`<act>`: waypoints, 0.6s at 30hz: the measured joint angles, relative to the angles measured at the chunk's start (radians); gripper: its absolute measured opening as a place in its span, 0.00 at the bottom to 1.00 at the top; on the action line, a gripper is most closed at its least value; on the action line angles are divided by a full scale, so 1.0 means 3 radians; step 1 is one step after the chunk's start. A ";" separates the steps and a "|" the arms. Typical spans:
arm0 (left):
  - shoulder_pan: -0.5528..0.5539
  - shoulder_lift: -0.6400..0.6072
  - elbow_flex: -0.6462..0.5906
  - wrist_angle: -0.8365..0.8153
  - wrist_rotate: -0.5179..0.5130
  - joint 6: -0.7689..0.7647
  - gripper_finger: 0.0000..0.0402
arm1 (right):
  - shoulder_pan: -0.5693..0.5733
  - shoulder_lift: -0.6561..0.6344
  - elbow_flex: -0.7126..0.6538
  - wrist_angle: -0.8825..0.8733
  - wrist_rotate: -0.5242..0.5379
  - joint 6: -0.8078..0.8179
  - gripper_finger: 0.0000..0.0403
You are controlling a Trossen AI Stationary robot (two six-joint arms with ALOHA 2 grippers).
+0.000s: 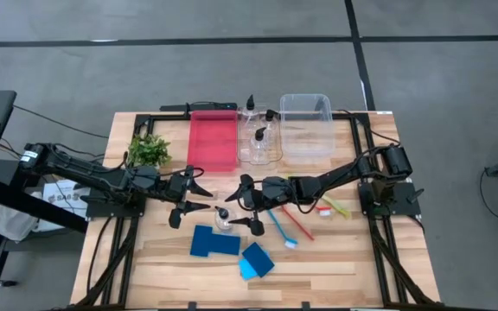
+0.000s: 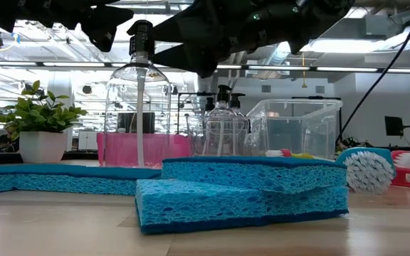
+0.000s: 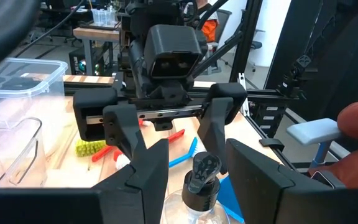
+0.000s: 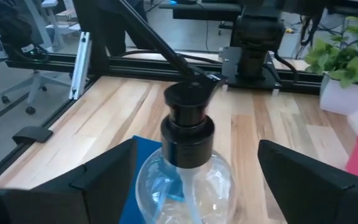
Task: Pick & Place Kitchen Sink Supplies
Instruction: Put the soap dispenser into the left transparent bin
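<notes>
A small clear bottle with a black pump top (image 1: pixel 222 217) stands upright on the table, between my two grippers, which face each other. My left gripper (image 1: pixel 204 199) is open on the bottle's left. In the left wrist view its fingers stand on either side of the pump top (image 3: pixel 202 177) without touching it. My right gripper (image 1: pixel 235 207) is open on the bottle's right, and its fingers flank the bottle (image 4: pixel 188 155) with a gap on both sides. In the low view both grippers hang around the neck of the bottle (image 2: pixel 138 99).
Several dark blue sponges (image 1: pixel 213 242), one of them on top of a light blue one (image 1: pixel 256 259), lie near the table's near edge. Blue (image 1: pixel 281 228), red (image 1: pixel 301 226) and yellow-green (image 1: pixel 336 207) brushes lie under the right arm. Farther back are a red bin (image 1: pixel 213 142), several bottles (image 1: pixel 259 138), a clear bin (image 1: pixel 308 125) and a plant (image 1: pixel 150 151).
</notes>
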 joint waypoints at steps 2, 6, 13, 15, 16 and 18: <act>0.0000 0.0000 0.0000 0.0001 0.0000 0.0000 0.40 | 0.0000 0.0000 0.0000 0.0004 -0.0009 -0.0005 0.81; 0.0000 0.0000 0.0000 0.0007 0.0001 0.0001 0.40 | -0.0002 0.0001 0.0000 0.0005 -0.0009 -0.0007 0.81; 0.0000 0.0000 0.0000 0.0011 0.0001 0.0012 0.40 | -0.0006 0.0296 0.0143 0.0170 -0.0065 -0.0032 0.81; 0.0000 0.0000 0.0000 0.0013 0.0000 0.0012 0.40 | -0.0006 0.0417 0.0252 0.0156 -0.0071 -0.0033 0.81; 0.0001 0.0000 0.0000 0.0010 0.0000 0.0011 0.40 | -0.0008 0.0470 0.0303 0.0161 -0.0071 -0.0034 0.81; 0.0000 0.0000 -0.0001 0.0015 0.0001 0.0011 0.40 | -0.0026 0.0525 0.0386 0.0114 -0.0074 -0.0076 0.81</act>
